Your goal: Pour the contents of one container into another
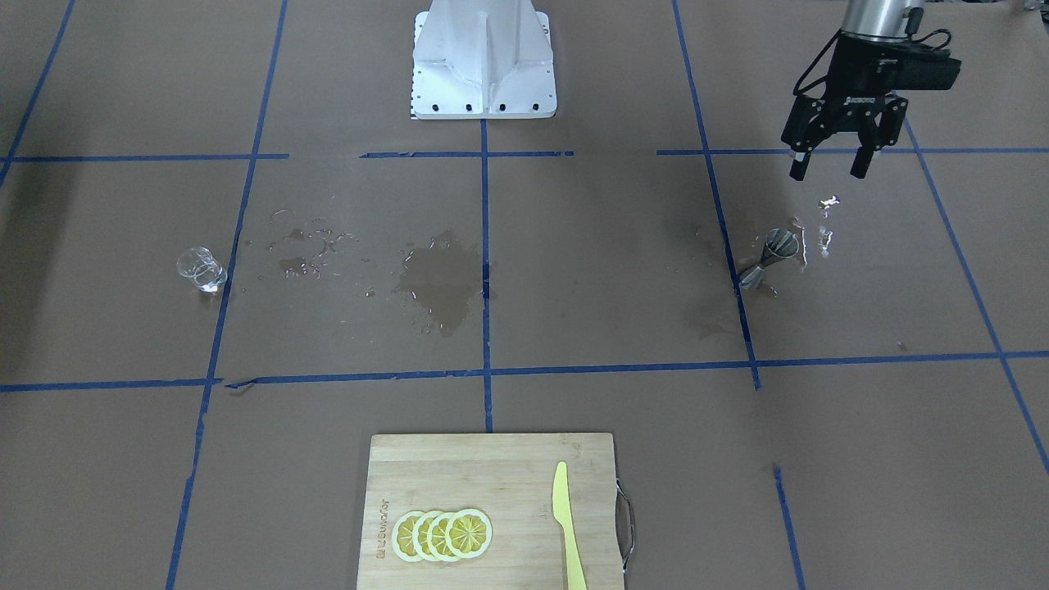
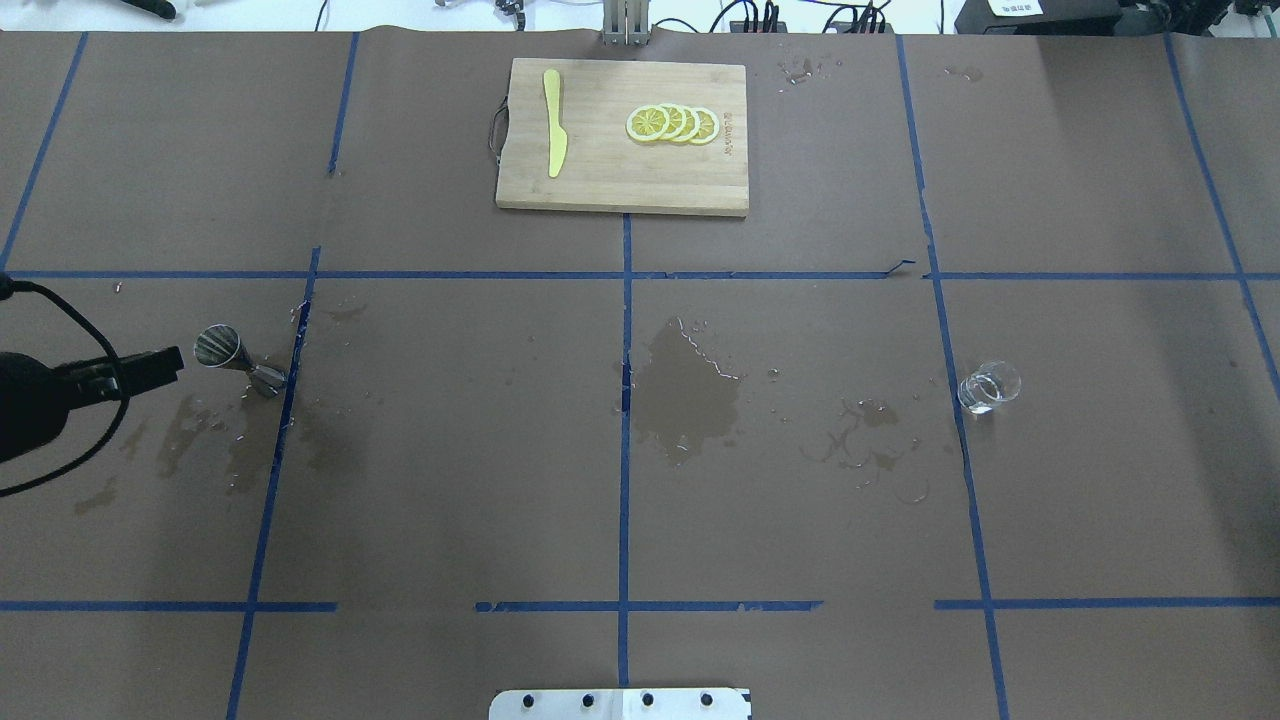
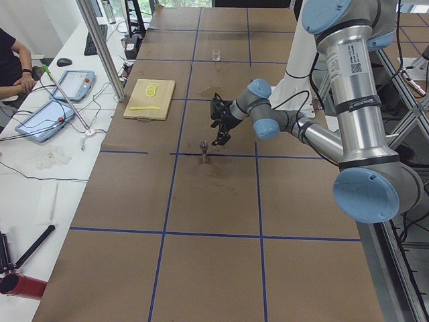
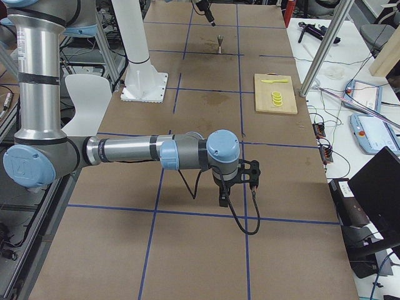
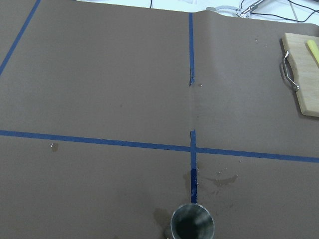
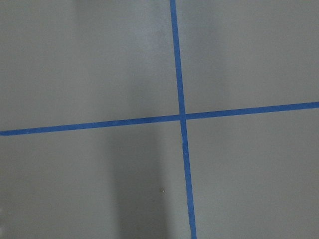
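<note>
Silver tubes, pale-blue joint caps, grey joint housings on the left arm (image 3: 355,100) and right arm (image 4: 125,151). QR sticker on left arm. The left hand (image 1: 828,172) and right hand (image 4: 236,184) are matte black, with a looped black cable (image 4: 247,232). White base (image 1: 483,61), black screws.

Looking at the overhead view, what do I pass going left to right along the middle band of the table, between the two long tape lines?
left hand → steel jigger → large wet patch → smaller splashes → glass cup
</note>
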You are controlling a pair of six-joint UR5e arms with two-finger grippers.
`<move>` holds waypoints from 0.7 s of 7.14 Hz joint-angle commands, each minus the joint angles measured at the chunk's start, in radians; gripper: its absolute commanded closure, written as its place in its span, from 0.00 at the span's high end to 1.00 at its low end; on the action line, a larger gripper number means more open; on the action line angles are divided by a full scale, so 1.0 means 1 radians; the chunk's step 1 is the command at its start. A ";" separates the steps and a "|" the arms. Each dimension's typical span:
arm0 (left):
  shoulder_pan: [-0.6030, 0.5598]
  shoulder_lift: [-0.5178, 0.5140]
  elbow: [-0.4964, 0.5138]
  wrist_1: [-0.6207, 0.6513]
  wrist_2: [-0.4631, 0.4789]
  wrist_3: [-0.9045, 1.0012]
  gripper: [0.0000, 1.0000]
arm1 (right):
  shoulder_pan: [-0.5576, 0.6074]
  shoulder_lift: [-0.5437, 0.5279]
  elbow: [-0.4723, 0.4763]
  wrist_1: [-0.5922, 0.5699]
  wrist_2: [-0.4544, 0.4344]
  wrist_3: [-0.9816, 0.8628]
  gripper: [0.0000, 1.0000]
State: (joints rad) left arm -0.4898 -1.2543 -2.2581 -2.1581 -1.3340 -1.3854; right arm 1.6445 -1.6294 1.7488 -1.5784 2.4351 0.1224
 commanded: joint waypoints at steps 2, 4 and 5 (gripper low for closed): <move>0.269 -0.020 0.081 0.121 0.344 -0.266 1.00 | -0.006 0.014 0.014 -0.002 0.009 0.052 1.00; 0.284 -0.168 0.269 0.124 0.484 -0.317 1.00 | -0.009 0.025 0.015 -0.005 0.012 0.056 1.00; 0.284 -0.207 0.313 0.126 0.542 -0.317 1.00 | -0.012 0.025 0.021 -0.005 0.009 0.056 1.00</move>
State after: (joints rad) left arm -0.2109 -1.3988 -2.0188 -2.0364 -0.8690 -1.6906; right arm 1.6354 -1.6063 1.7647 -1.5826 2.4456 0.1757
